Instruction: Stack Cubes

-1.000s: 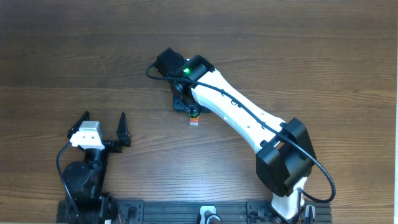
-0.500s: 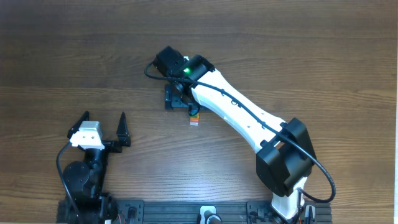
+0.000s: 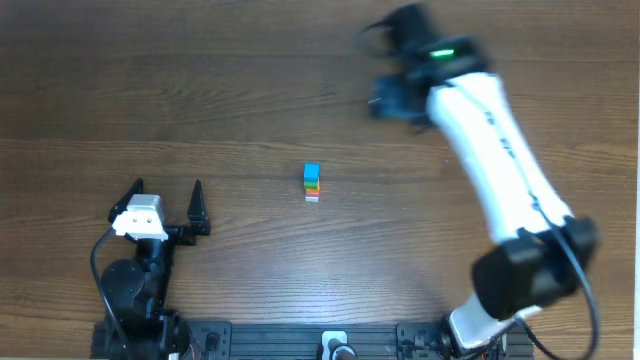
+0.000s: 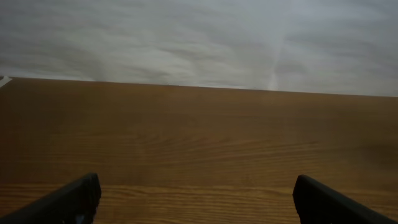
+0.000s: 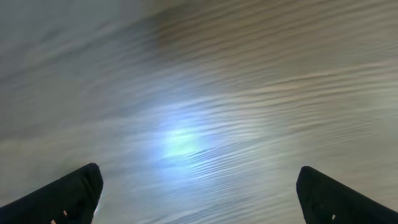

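Observation:
A small stack of cubes (image 3: 312, 183) stands upright near the middle of the wooden table, blue on top, then orange or green, with a pale one at the bottom. My right gripper (image 3: 385, 100) hangs far up and to the right of the stack, blurred, with its fingers (image 5: 74, 190) wide apart over bare wood. My left gripper (image 3: 166, 197) rests open at the lower left, well away from the stack, its fingertips (image 4: 78, 196) spread with nothing between them.
The wooden table (image 3: 150, 90) stretches bare around the stack. Both arm bases stand on a black rail (image 3: 320, 340) along the near edge.
My right gripper has let go of the cubes, lifted off the stack and swung up and to the right. The stack now stands uncovered. The left arm has not moved.

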{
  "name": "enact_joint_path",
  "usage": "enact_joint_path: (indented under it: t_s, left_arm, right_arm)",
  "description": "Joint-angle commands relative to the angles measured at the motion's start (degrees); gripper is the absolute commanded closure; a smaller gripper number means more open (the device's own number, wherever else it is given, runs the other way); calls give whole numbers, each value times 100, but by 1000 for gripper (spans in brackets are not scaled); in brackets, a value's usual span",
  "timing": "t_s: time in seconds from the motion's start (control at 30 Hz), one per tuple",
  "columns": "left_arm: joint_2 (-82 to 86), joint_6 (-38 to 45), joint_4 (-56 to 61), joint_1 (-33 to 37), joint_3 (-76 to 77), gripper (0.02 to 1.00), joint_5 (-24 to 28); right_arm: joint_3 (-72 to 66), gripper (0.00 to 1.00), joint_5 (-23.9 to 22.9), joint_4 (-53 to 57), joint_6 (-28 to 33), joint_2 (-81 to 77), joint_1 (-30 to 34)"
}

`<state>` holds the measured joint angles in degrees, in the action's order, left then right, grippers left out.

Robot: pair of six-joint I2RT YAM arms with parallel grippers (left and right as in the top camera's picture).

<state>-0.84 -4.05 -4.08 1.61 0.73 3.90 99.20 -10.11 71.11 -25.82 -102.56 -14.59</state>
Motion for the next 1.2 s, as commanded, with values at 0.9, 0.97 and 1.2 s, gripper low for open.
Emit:
enact_joint_path:
  t_s: [0.9,0.97,1.2]
  left_arm:
    - [31,66,-2,28,-37,18,33]
    - [28,66,-2,28,-37,18,33]
    - [31,66,-2,28,-37,18,33]
  right_arm:
    - [-7875,7,1390,-4649,1628,9556,1412]
    - [-8260,9,1438,-4953,1648,9982,1412]
    - [-8922,9,1460,-5451,1668,10222,1414]
